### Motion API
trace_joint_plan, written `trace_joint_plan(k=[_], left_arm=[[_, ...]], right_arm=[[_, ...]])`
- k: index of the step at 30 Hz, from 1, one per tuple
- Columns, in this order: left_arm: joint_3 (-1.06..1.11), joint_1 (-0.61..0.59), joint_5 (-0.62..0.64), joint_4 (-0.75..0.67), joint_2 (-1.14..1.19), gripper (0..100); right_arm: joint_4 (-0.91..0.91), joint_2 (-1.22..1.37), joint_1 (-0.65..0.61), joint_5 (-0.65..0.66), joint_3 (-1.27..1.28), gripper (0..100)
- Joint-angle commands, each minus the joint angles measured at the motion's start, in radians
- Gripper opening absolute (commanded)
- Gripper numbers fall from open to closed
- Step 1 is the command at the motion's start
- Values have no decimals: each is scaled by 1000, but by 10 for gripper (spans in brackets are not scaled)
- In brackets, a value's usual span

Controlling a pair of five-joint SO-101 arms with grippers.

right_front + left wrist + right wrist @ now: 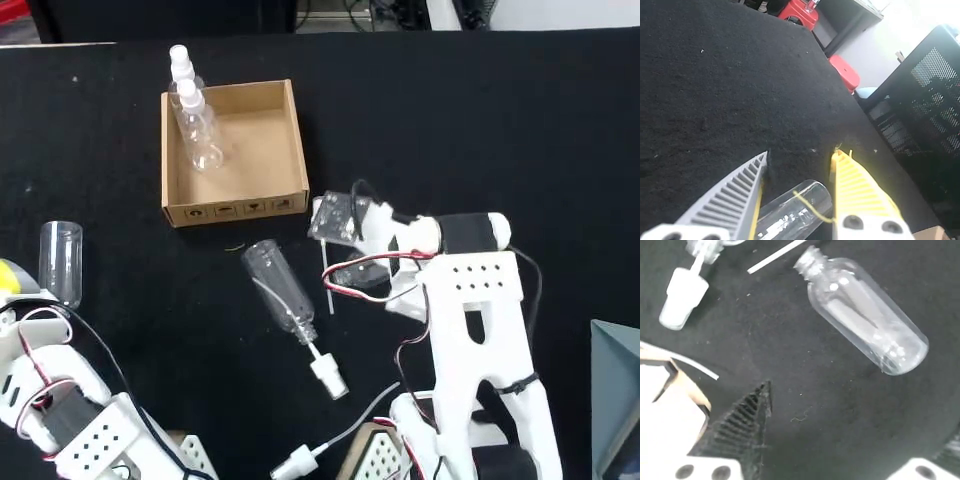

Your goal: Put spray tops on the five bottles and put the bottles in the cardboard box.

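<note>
My left gripper (800, 157) is shut on a clear bottle (795, 210) with no top, held between the grey and yellow fingers; in the high view that bottle (60, 262) is at the table's left edge. Another topless bottle (280, 290) lies on its side mid-table, with a white spray top (328, 375) just past its neck. My right gripper (335, 225) hovers open beside it, and its wrist view looks down on a third topless bottle and the spray top (682, 297). The cardboard box (290, 150) holds one capped bottle (200, 130). A second capped bottle (182, 65) is at its far left corner.
A further spray top (295, 462) with a long tube lies near the front edge between the arm bases. Another spray top with a white tube (327, 280) lies beside the right gripper. A grey object (615, 390) sits at the right edge. The table is covered in black cloth.
</note>
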Motion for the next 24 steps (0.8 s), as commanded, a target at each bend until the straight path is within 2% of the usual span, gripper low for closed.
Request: trace_joint_plan(k=[1, 5, 13, 20, 24], left_arm=[[25, 5, -41, 3, -14, 184], [25, 5, -43, 3, -14, 184], [25, 5, -44, 5, -14, 184], [25, 5, -44, 5, -14, 184], [25, 5, -44, 5, -14, 184]], right_arm=[[-18, -45, 26, 72, 2, 469], [-28, -45, 20, 115, 7, 469], [-81, -44, -98, 118, 51, 468], [-121, 76, -144, 118, 48, 334], [-176, 125, -141, 120, 48, 337]])
